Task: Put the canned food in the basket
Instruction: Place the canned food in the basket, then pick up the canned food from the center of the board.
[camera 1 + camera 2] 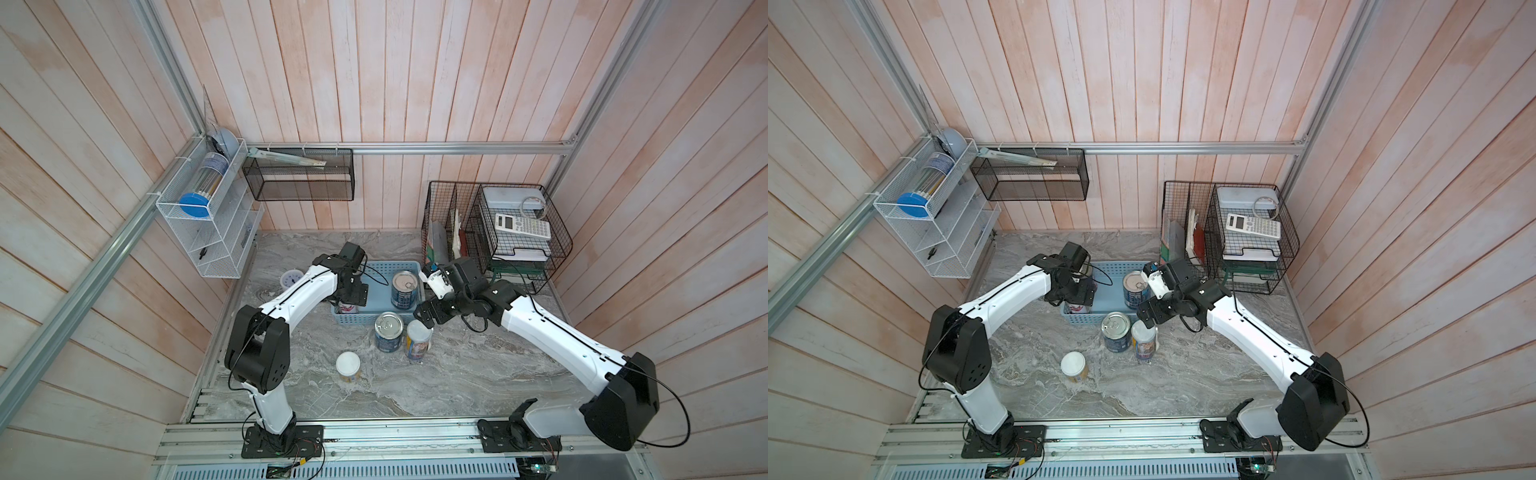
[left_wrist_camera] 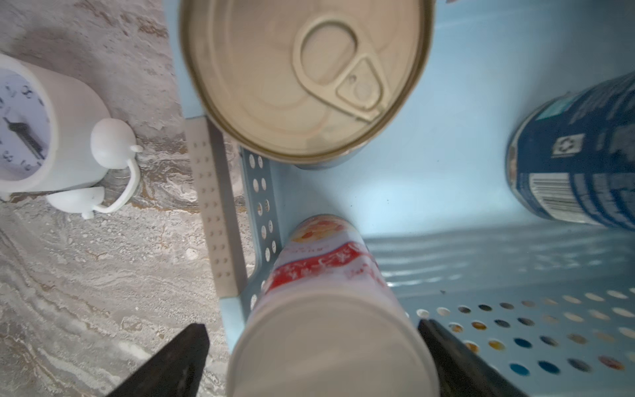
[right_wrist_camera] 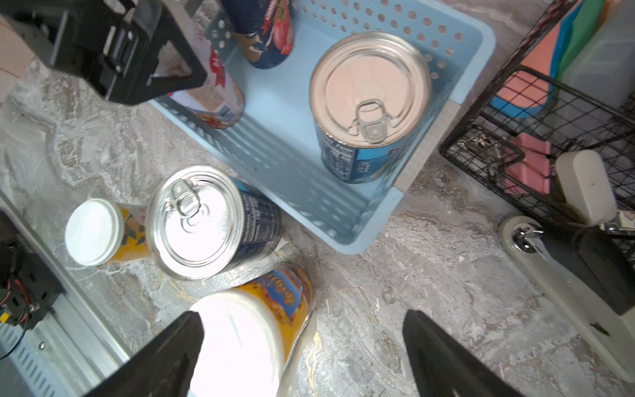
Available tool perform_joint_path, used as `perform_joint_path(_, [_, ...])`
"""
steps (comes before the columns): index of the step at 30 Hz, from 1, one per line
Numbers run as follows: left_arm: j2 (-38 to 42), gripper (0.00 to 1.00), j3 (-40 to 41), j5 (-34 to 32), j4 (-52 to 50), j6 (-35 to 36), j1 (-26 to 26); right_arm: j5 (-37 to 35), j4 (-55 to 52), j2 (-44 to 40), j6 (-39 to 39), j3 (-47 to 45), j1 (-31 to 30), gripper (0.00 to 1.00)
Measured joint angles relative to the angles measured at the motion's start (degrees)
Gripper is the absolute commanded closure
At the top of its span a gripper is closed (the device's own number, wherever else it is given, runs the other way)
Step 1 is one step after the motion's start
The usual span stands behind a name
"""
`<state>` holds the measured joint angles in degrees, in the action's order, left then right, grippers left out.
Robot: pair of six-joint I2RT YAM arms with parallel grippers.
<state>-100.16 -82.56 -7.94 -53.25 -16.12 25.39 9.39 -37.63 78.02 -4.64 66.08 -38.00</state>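
Note:
The light blue basket (image 1: 361,320) (image 3: 343,223) holds three cans. A silver-topped blue one (image 1: 405,286) (image 3: 371,89) stands at its right. Another silver-topped can (image 2: 302,75) is in a far corner. A white-lidded red-label can (image 2: 330,268) (image 1: 347,308) stands in the near left corner, and my left gripper (image 2: 312,326) is open astride its lid. On the table in front stand a silver-topped can (image 1: 389,330), a white-lidded yellow-and-blue can (image 1: 417,338) (image 3: 247,330) and a white-lidded orange can (image 1: 348,365). My right gripper (image 3: 302,315) hangs open over the yellow-and-blue can, whose lid lies by one finger.
A small white clock (image 1: 291,279) (image 2: 41,137) stands left of the basket. Black wire racks (image 1: 498,232) (image 3: 549,137) with a calculator stand close to the basket's right end. A white wire shelf (image 1: 208,224) hangs on the left wall.

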Motion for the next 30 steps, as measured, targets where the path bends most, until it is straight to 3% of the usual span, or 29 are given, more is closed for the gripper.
perform_joint_path(12, [15.5,0.0,1.6,-0.5,3.7,-2.4,-1.2,-1.3,0.6,0.3,-0.5,-4.1,-3.6,0.02])
perform_joint_path(19, [18.1,0.0,7.0,-1.4,3.9,-2.6,-3.1,-1.7,1.8,0.8,-1.4,-4.0,-4.9,0.02])
perform_joint_path(30, [20.7,0.0,9.2,-1.4,4.9,-3.2,-4.0,-2.0,1.5,-0.9,-1.5,-4.4,-6.3,0.02])
